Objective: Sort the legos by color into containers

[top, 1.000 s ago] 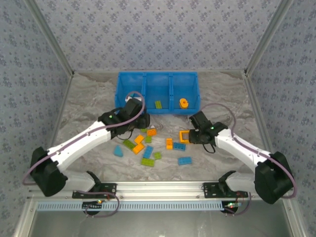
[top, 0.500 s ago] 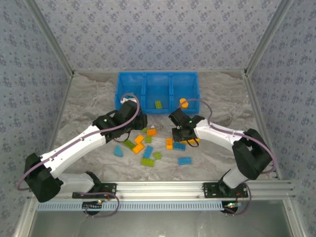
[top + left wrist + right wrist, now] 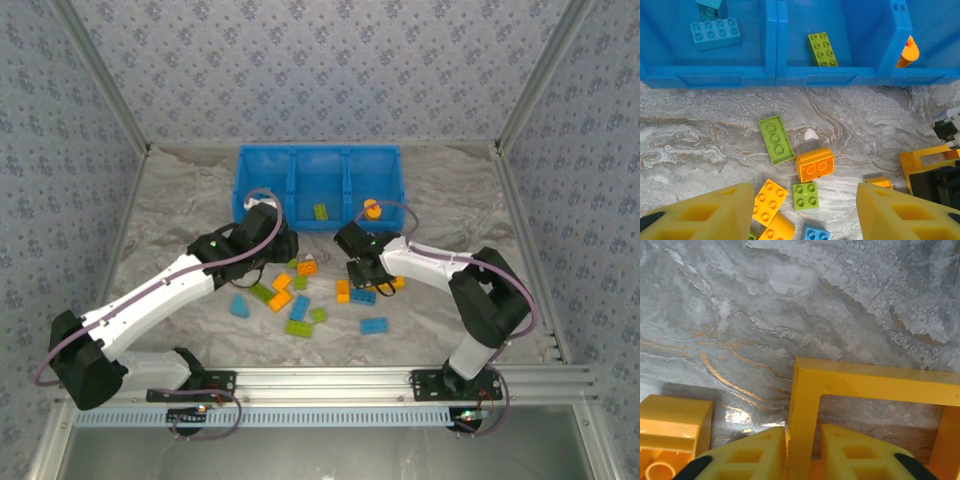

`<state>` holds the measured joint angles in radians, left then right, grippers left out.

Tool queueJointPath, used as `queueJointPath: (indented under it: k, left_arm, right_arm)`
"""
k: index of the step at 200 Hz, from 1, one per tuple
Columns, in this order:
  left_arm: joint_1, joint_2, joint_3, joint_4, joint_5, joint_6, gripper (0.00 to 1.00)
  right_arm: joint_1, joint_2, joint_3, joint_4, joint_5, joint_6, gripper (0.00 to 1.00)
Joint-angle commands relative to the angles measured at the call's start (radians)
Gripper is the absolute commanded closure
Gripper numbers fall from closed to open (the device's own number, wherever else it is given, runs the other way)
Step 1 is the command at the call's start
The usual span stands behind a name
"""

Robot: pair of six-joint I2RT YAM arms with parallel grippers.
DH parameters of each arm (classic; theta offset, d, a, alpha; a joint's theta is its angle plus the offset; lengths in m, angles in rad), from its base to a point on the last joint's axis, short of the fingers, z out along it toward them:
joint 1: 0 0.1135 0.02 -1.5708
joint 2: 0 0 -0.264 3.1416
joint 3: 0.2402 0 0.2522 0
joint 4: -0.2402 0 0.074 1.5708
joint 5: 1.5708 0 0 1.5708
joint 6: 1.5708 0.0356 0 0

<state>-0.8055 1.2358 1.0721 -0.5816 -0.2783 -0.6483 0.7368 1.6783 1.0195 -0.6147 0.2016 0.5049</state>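
The right gripper [image 3: 802,435] is closed narrow on one side bar of the orange frame [image 3: 870,382], which lies flat on the marbled table [image 3: 790,300] (stone showing through its opening). The gripped bar runs 12-to-6 and the far bar 9-to-3. A curved orange brick [image 3: 670,425] lies just beside at 9 o'clock. The left gripper [image 3: 802,192] hangs wide and empty over loose legos [image 3: 814,165], with the blue bin [image 3: 770,75] at 12 o'clock.

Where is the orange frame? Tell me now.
The orange frame lies on the table before the blue bin's right end; the right wrist view shows one bar between the fingers of the right gripper.

Right claw [image 3: 802,440] now further left, snug on orange frame [image 3: 870,382].
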Motion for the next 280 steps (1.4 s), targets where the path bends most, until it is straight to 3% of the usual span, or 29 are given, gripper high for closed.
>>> queueJointPath:
  k: [1,52,98,148,227,280]
  left_arm:
    - [-0.002,-0.040,0.018,-0.006,-0.020,-0.005,0.44]
    - [-0.043,-0.179,-0.015,0.072,0.063,0.007,0.45]
    - [-0.092,-0.299,-0.009,0.154,0.136,0.001,0.44]
    - [-0.100,-0.271,0.106,0.168,0.140,0.032,0.43]
    - [-0.103,-0.234,0.109,0.160,0.139,0.024,0.43]
    - [-0.103,-0.225,0.113,0.157,0.139,0.024,0.43]
  right_arm:
    - [-0.008,0.017,0.034,-0.027,0.029,-0.017,0.78]
    - [-0.001,-0.142,0.060,-0.088,0.072,-0.105,0.88]
    - [-0.113,-0.243,0.163,-0.053,-0.045,-0.216,0.90]
    - [-0.265,-0.070,0.383,0.054,-0.178,-0.262,0.91]
    - [-0.386,0.259,0.691,0.101,-0.348,-0.220,0.91]
    - [-0.412,0.397,0.790,0.091,-0.331,-0.213,0.90]
